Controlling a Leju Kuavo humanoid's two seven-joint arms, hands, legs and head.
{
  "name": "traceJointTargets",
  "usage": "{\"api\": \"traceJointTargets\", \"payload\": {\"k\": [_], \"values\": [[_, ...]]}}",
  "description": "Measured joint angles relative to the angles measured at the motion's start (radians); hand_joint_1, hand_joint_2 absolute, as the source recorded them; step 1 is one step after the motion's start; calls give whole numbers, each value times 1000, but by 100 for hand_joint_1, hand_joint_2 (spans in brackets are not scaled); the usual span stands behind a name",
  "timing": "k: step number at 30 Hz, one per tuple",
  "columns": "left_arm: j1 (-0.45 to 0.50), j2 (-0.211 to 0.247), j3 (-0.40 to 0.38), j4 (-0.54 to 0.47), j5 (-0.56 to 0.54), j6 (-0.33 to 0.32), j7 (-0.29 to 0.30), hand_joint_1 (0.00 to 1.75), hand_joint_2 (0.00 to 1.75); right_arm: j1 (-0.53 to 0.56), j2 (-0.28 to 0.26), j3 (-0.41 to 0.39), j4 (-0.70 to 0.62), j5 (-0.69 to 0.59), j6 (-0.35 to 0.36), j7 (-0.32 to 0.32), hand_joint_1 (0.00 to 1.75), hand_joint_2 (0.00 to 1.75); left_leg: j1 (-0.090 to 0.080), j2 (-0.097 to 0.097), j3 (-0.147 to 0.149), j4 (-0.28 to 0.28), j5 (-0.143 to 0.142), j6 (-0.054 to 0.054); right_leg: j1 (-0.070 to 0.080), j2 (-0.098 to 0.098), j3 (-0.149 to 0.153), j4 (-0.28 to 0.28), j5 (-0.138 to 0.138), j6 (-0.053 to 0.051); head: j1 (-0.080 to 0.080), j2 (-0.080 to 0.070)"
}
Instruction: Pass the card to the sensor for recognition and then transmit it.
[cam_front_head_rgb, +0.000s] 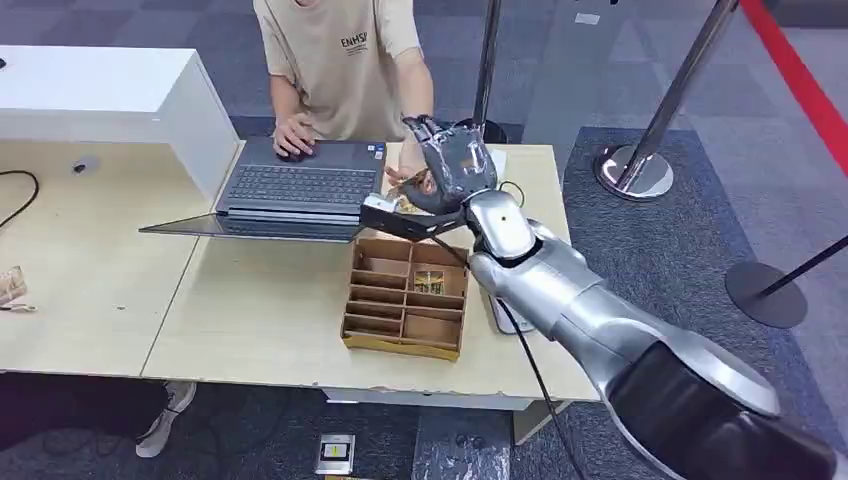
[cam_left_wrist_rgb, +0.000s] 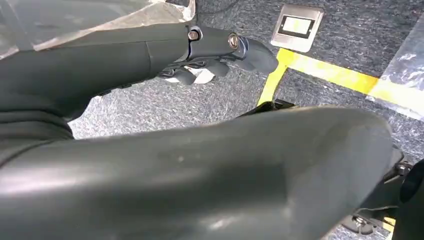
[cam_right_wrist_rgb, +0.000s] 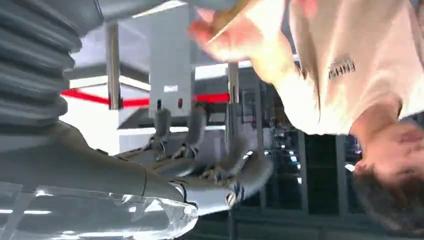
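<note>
Card (cam_front_head_rgb: 408, 203) tan, at the person's hand (cam_front_head_rgb: 412, 180) near counter (cam_front_head_rgb: 250, 320) far edge, right hand (cam_front_head_rgb: 450, 165) raised there, fingers spread, grip on card unclear, left hand (cam_left_wrist_rgb: 220, 55) curled, holding nothing.

Occlusions and cut-offs at the handover

Silver right hand (cam_front_head_rgb: 450, 165) covers the person's reaching hand (cam_front_head_rgb: 408, 180); can't tell what's held or by whom. Person in beige T-shirt (cam_front_head_rgb: 340, 50) cropped at top edge. Right wrist view motion-blurred: fingers (cam_right_wrist_rgb: 245, 175) smeared. Left hand (cam_left_wrist_rgb: 220, 55) mostly behind dark body parts.

Even indoor light, wrist-view motion blur
</note>
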Motion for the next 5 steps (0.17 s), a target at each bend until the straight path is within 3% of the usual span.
{"api": "traceJointTargets", "payload": {"k": [5], "values": [[2,0,0,0,10,-3,9,0,0,3,-10,-59,-11,-103,-79,-43,0,0,0,0,0,0,0,0,0,0,0,0,0,0,0,0]]}}
